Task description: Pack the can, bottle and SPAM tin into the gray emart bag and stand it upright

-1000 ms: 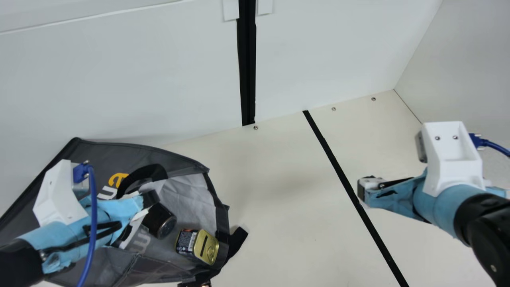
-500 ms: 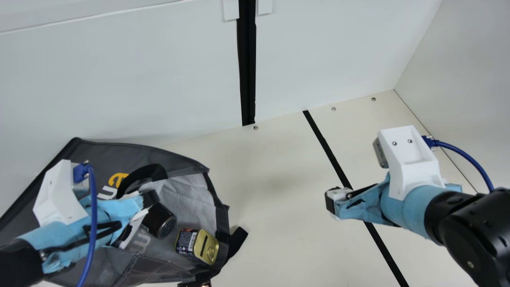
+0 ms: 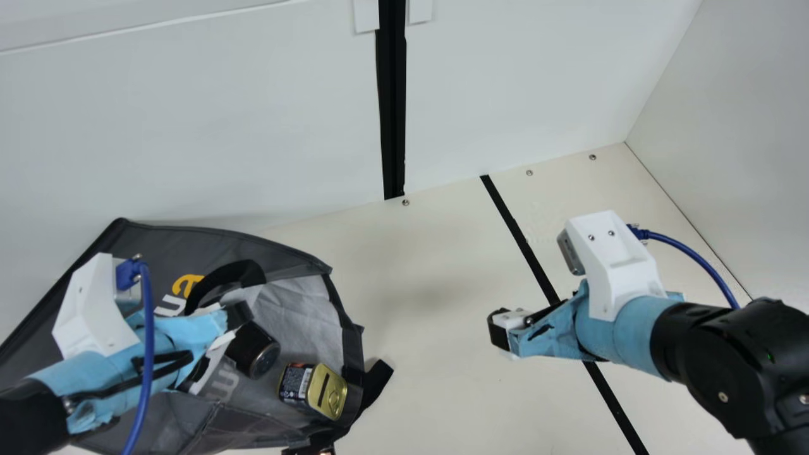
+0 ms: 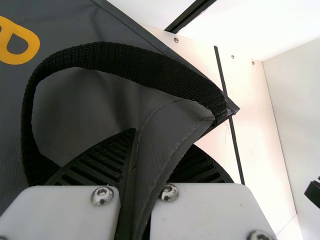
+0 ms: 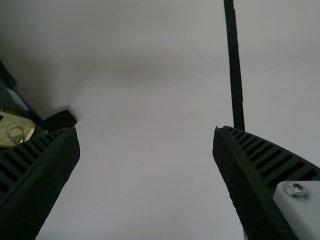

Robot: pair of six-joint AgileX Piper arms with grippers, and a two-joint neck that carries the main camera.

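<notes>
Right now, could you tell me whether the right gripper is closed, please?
No, the right gripper stands wide open, its fingers far apart.

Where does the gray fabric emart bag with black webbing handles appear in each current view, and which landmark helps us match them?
Main view: the gray fabric bag lies at the lower left.
Left wrist view: the bag spreads from the left edge past the middle.
Right wrist view: part of the bag shows at the left edge.
Shared landmark: the long black strip on the cream table.
</notes>
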